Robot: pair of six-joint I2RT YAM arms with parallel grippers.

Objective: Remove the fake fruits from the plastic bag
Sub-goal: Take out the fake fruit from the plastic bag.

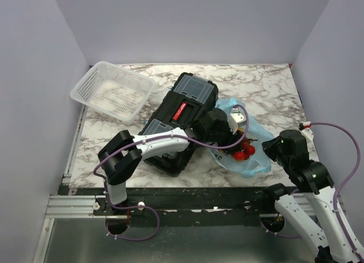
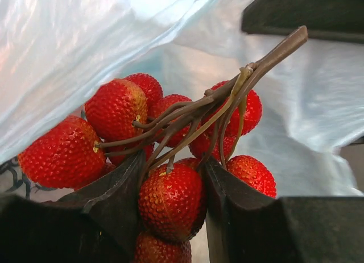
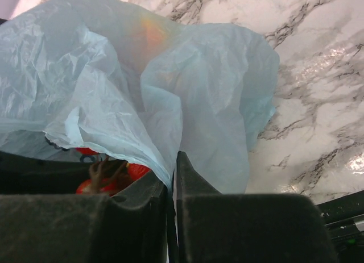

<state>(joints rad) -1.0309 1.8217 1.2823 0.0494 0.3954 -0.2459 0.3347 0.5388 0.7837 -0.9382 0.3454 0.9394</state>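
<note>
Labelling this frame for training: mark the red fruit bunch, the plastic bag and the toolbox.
red fruit bunch (image 2: 170,197), left wrist view, central front berry
plastic bag (image 3: 216,104), right wrist view, crinkled side
toolbox (image 1: 194,88), top external view, lid

Nothing was legible. A small red label (image 1: 181,111) sat on the toolbox (image 1: 168,125), left of the left gripper (image 1: 239,142), its print too small to read.

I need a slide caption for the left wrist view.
Left claw grips a red fruit bunch inside the plastic bag.
</note>
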